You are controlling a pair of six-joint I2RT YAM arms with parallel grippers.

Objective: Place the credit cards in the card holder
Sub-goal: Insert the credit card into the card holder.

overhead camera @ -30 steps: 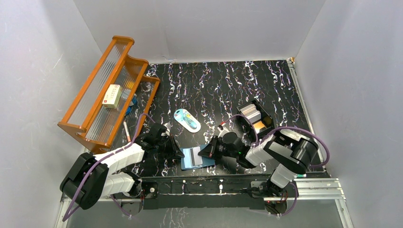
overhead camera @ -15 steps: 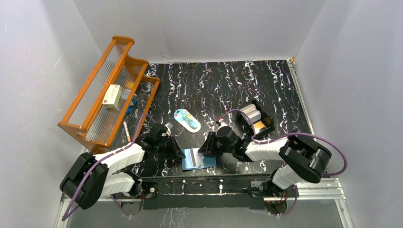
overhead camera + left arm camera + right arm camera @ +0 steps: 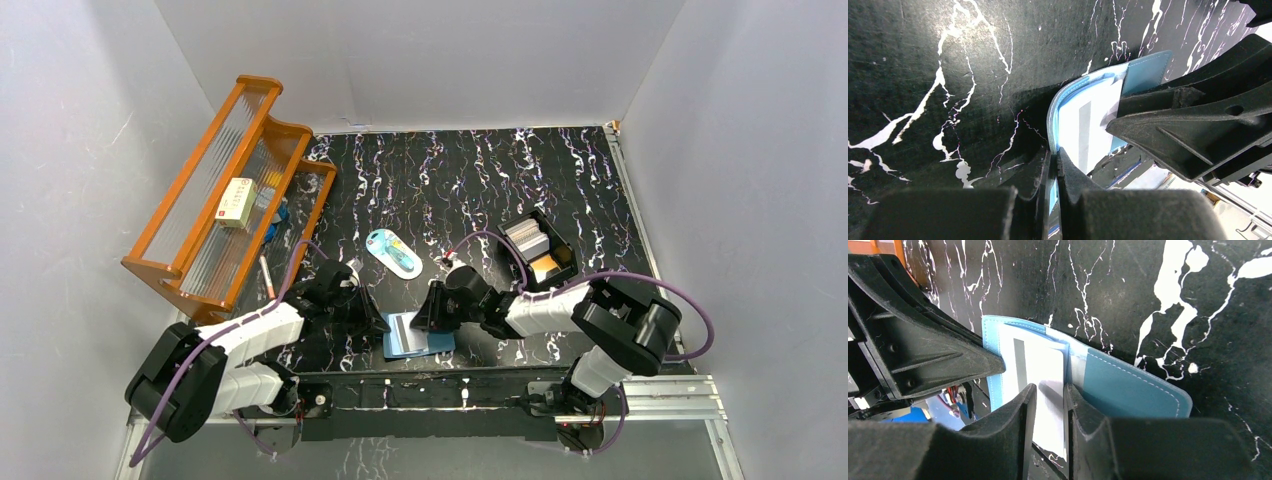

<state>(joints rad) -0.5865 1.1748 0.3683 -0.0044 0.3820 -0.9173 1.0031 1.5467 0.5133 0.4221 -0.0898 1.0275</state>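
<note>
Card holder [image 3: 1133, 387] — stitched blue flap; credit card [image 3: 1043, 371] — glossy white, grey stripe.

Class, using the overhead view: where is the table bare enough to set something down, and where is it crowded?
Bare: the far strip of table between rack and right wall, behind oval item and box. Crowded: near edge, where left gripper and right gripper meet at wallet and card.
</note>
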